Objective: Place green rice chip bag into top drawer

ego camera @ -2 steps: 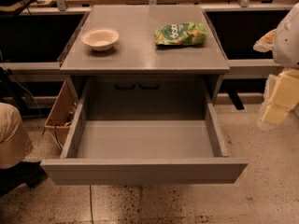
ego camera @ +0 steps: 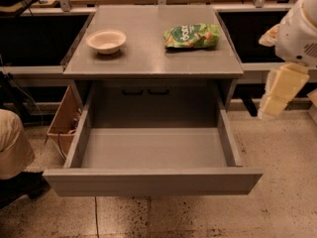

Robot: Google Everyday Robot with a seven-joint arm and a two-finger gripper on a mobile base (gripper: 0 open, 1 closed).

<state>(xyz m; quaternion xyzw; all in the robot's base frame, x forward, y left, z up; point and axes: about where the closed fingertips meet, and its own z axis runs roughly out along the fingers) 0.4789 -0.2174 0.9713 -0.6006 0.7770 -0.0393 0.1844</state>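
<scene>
Speckled terrazzo floor surrounds a flat grey metal bench (ego camera: pixel 148 58) with dark shelving and more worktops behind it. Below its top, the wide, shallow grey top drawer (ego camera: pixel 148 181) is pulled fully out toward the near side, its smooth floor bare. The crinkly green rice chip bag (ego camera: pixel 192 35) lies flat on the far right part of the bench, near the right edge and well apart from the round white bowl (ego camera: pixel 106 40) on the left. Its long axis runs left to right, roughly parallel to the bench's near edge. One short end faces the bowl and the other the right edge; which end is the pouch's top I cannot tell. The cream-coloured gripper (ego camera: pixel 277 95) hangs off the right side of the bench, well apart from the bag, and it is wide open. The main risks, as I judge them:

- A sideways approach from the right could shove the light pouch along the slick top instead of seizing it.
- A pinch on puffed, slippery film could slide off mid-carry.
- A release too near the front panel could leave the bag draped over it or on the floor.
</scene>
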